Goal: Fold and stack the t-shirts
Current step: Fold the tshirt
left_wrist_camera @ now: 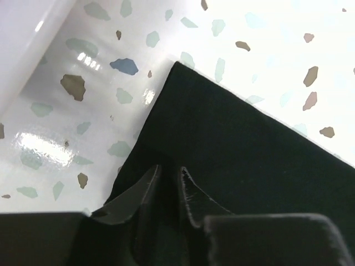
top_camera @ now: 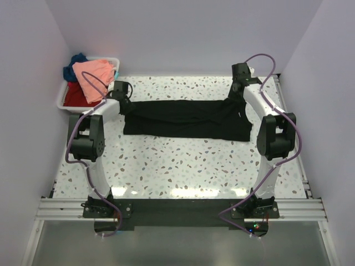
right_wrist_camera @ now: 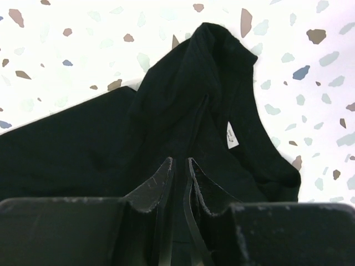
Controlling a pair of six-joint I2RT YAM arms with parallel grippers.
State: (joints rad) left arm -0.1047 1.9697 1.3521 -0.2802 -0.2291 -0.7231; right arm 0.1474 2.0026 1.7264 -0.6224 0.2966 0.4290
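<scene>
A black t-shirt [top_camera: 183, 119] lies folded into a long band across the far half of the table. My left gripper [top_camera: 125, 110] is down on its left end, near a corner of the cloth [left_wrist_camera: 238, 144]. Its jaws [left_wrist_camera: 170, 169] stand narrow with black cloth between them. My right gripper [top_camera: 237, 101] is at the right end by the collar. It [right_wrist_camera: 179, 160] is shut on a ridge of the black cloth [right_wrist_camera: 83, 144], beside the white neck label [right_wrist_camera: 232, 136]. The salmon-pink t-shirt [top_camera: 94, 77], the red one [top_camera: 75, 97] and the dark blue one [top_camera: 75, 61] sit heaped in the bin.
The white plastic bin [top_camera: 61, 102] stands at the far left corner, against the left wall, close to my left wrist. Walls close the table in on the left, back and right. The speckled tabletop [top_camera: 183, 166] lies between the shirt and the arm bases.
</scene>
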